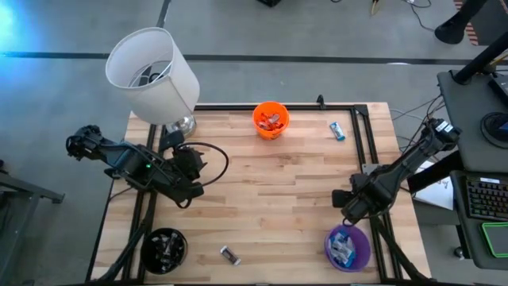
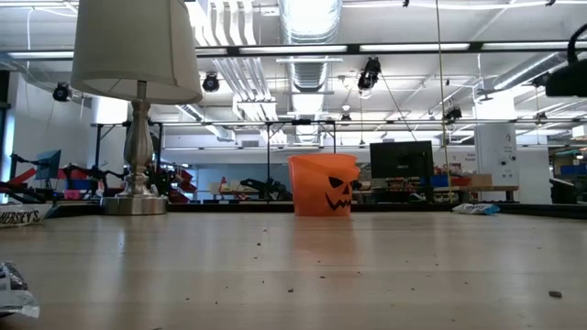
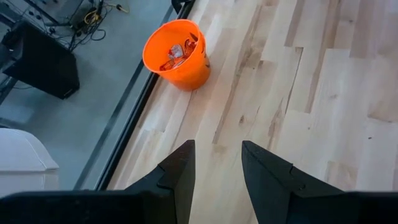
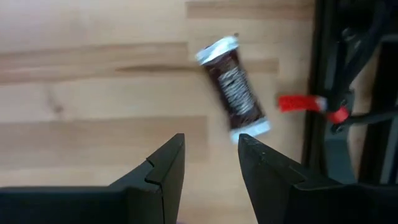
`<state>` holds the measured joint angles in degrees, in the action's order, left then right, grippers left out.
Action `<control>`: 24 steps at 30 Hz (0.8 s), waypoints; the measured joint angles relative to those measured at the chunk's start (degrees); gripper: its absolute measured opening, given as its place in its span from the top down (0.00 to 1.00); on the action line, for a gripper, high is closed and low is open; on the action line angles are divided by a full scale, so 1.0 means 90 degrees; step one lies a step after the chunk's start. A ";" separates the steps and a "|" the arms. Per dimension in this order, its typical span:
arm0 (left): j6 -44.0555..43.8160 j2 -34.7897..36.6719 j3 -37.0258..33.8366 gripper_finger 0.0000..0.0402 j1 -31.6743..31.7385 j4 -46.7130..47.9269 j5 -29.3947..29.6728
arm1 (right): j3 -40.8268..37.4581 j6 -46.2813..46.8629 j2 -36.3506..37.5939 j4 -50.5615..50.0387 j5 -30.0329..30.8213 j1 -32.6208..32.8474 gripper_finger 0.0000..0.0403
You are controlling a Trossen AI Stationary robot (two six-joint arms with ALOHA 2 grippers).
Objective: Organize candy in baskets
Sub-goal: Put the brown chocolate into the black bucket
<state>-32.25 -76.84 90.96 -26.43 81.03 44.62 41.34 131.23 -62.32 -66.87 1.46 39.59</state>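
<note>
Right gripper (image 4: 210, 163): fingers parted, empty, just short of the dark brown candy (image 4: 233, 90).
Left gripper (image 3: 216, 168): parted, empty, well apart from orange bucket (image 3: 176, 53).
Risk: candy lies angled; it could be nudged aside at closing.

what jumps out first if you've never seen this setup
Probably the big white lampshade at the table's far left corner, then the bright orange bucket of candy at the middle of the far edge. After that, two loose candies: a light blue one near the far right corner and a dark brown one near the front edge, between the black bucket and purple bucket.
</note>
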 joint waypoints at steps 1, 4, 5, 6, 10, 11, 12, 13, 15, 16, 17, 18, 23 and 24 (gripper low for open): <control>-0.0002 0.0000 0.0000 0.72 0.0002 0.0000 0.0000 | -0.0074 -0.0026 0.0011 -0.0014 -0.0019 0.0000 0.65; -0.0002 0.0000 0.0000 0.72 0.0040 0.0000 0.0000 | -0.0267 -0.0085 0.0004 0.0005 -0.0030 0.0000 0.65; -0.0011 0.0000 0.0000 0.72 0.0055 0.0000 0.0000 | -0.0332 -0.0084 -0.0011 0.0007 -0.0037 0.0000 0.65; -0.0033 0.0000 0.0000 0.72 0.0077 -0.0002 0.0000 | -0.0394 -0.0080 -0.0035 0.0031 -0.0039 0.0000 0.65; -0.0075 0.0000 -0.0002 0.72 0.0178 -0.0002 0.0000 | -0.0615 -0.0076 -0.0064 0.0209 -0.0040 0.0000 0.65; -0.0096 0.0000 -0.0002 0.72 0.0208 -0.0002 -0.0002 | -0.0648 -0.0076 -0.0085 0.0246 -0.0042 0.0000 0.65; -0.0117 0.0000 -0.0002 0.72 0.0236 -0.0002 -0.0002 | -0.0658 -0.0073 -0.0114 0.0257 -0.0036 0.0000 0.65; -0.0141 0.0000 -0.0002 0.72 0.0265 -0.0002 -0.0002 | -0.0656 -0.0077 -0.0150 0.0259 -0.0034 0.0000 0.65; -0.0143 0.0000 -0.0002 0.72 0.0306 -0.0002 -0.0004 | -0.0658 -0.0081 -0.0212 0.0283 -0.0027 0.0000 0.65; -0.0143 0.0000 -0.0002 0.72 0.0328 -0.0004 -0.0005 | -0.0668 -0.0087 -0.0231 0.0337 -0.0013 -0.0002 0.65; -0.0143 0.0000 -0.0002 0.72 0.0344 -0.0005 -0.0007 | -0.0676 -0.0088 -0.0251 0.0383 0.0003 -0.0007 0.65; -0.0143 0.0000 -0.0002 0.72 0.0362 -0.0008 -0.0007 | -0.0694 -0.0087 -0.0268 0.0450 0.0009 -0.0008 0.65; -0.0146 0.0000 -0.0002 0.72 0.0386 -0.0050 -0.0012 | -0.0839 0.0018 -0.0388 0.0716 0.0007 -0.0029 0.65; -0.0146 0.0000 -0.0002 0.72 0.0386 -0.0056 -0.0012 | -0.0876 0.0065 -0.0430 0.0715 0.0007 -0.0029 0.65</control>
<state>-33.56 -76.84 90.94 -22.96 80.53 44.51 33.46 131.82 -66.19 -60.43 1.52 39.33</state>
